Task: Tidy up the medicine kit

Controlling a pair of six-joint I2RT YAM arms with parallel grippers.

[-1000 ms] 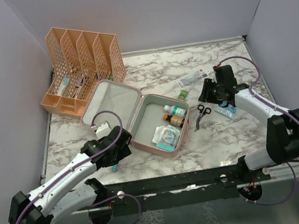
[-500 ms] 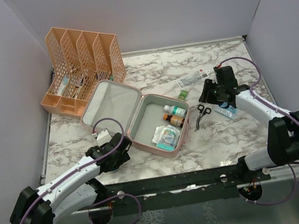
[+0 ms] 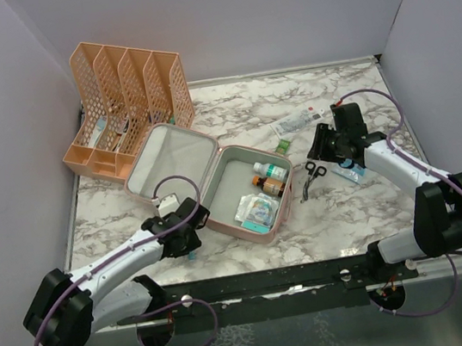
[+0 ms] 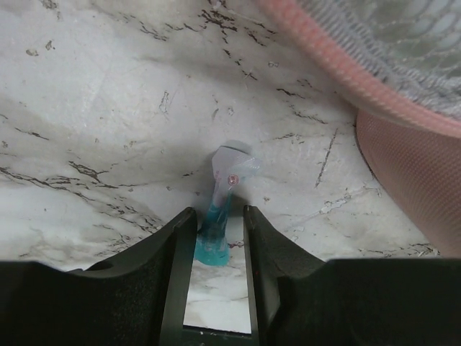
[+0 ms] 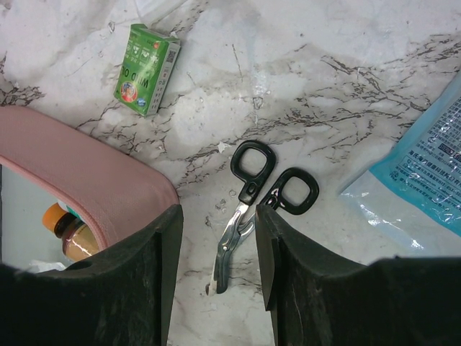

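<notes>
The medicine kit (image 3: 213, 156) is a pink zip case lying open, with its grey-lined lid (image 3: 170, 158) to the left. Its base holds two small bottles (image 3: 272, 177) and a packet (image 3: 256, 211). My left gripper (image 3: 187, 244) is low over the table by the case's front left corner. In the left wrist view it (image 4: 218, 213) is open, with a small blue ampoule (image 4: 216, 229) lying on the marble between its fingertips. My right gripper (image 3: 322, 152) is open above black-handled scissors (image 5: 248, 209), which lie right of the case (image 5: 94, 184).
An orange perforated file rack (image 3: 129, 101) stands at the back left. A green box (image 5: 146, 68), a blue packet (image 5: 432, 166) and a white strip pack (image 3: 297, 121) lie on the marble table (image 3: 230, 108) near the right gripper. Walls enclose three sides.
My left arm has dropped lower by the case's front corner. The right gripper has hardly moved.
</notes>
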